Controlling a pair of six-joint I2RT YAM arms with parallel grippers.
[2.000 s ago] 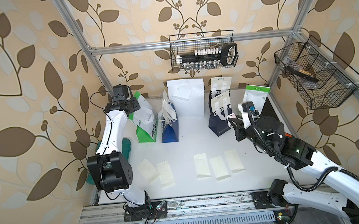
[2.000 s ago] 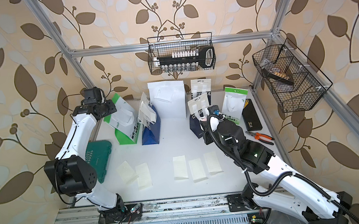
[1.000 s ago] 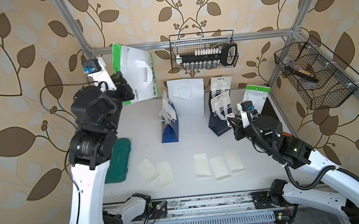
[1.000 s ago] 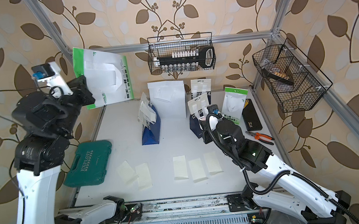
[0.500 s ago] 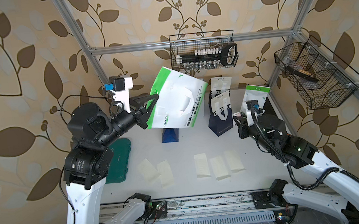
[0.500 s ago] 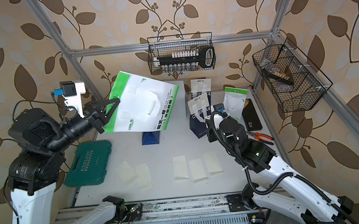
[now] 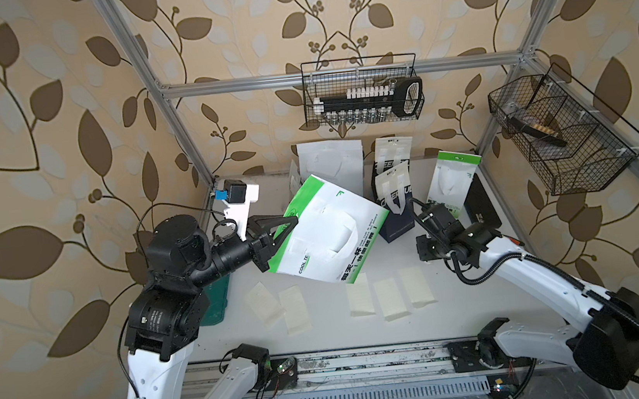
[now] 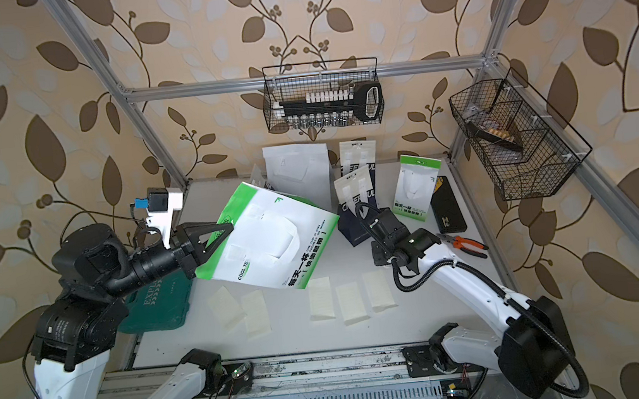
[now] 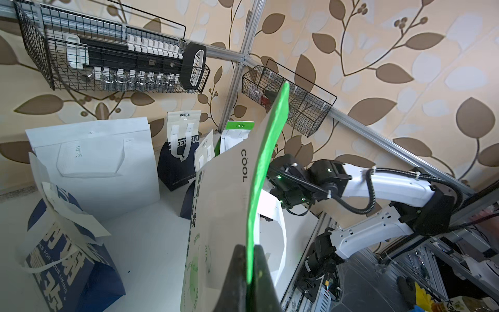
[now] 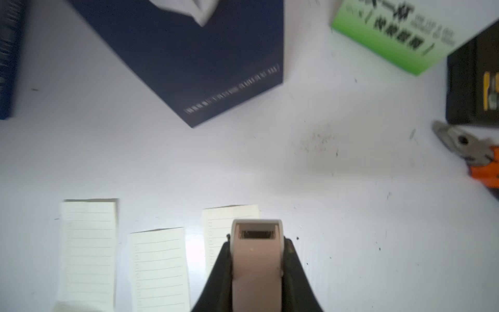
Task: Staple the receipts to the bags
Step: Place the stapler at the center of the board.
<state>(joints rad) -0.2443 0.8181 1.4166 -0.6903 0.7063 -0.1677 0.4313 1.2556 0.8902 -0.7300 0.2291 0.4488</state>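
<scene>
Lifted green-white bag [image 7: 329, 232] over surface [image 7: 332, 338] | pinched its edge with left end effector [image 7: 293, 222] | clamped stapler [image 10: 256, 259] with right end effector [image 10: 256, 243]

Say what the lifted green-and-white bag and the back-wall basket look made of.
Green-and-white bag: probably matte paper; the panel looks flat and stiff, with a thin edge and printed lettering.
Back-wall basket: likely black-coated metal wire; thin rigid rods form an open grid.

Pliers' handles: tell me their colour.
Orange; the pliers show best in a top view.
</scene>
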